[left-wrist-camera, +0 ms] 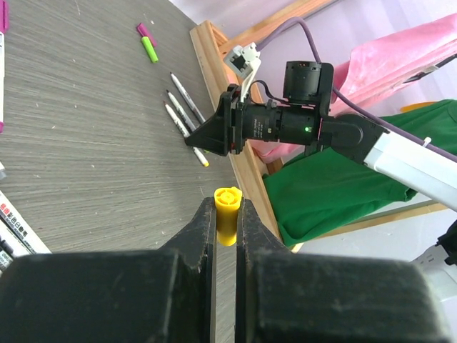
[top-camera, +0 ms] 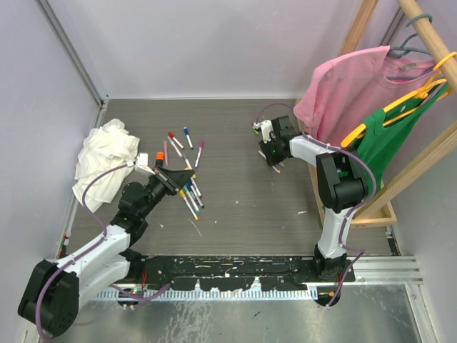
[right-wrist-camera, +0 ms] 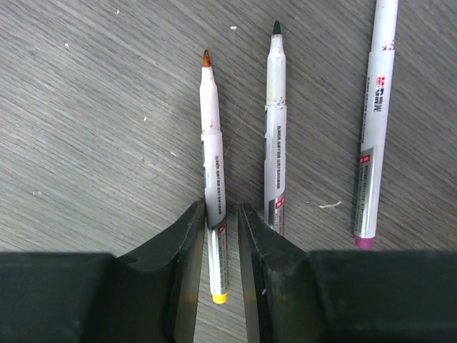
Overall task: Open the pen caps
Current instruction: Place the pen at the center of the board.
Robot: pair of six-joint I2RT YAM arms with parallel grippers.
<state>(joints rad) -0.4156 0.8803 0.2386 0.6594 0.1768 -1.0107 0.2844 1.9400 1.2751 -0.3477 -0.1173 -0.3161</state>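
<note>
Yellow pen cap point(left-wrist-camera: 228, 202), half-hidden, clenched in left pincer point(left-wrist-camera: 227, 209); right pincer point(right-wrist-camera: 221, 209) parted astride pen point(right-wrist-camera: 211, 128).

left tool point(top-camera: 173, 179): low over a cluster of pens point(top-camera: 191, 193), left of centre | pen caps point(top-camera: 171, 135): red, blue, purple on pens fanned just beyond | right tool point(top-camera: 273, 158): pointing down at worktop point(top-camera: 243, 214), right of centre | white cloth point(top-camera: 103, 163): crumpled at left edge | pink shirt point(top-camera: 339, 86), green top point(top-camera: 389, 139): hanging on wooden rack point(top-camera: 375, 214) at right

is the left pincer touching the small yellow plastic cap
Touching. The left wrist view shows the small yellow plastic cap pinched inside the left pincer, with no gap on either side.
</note>
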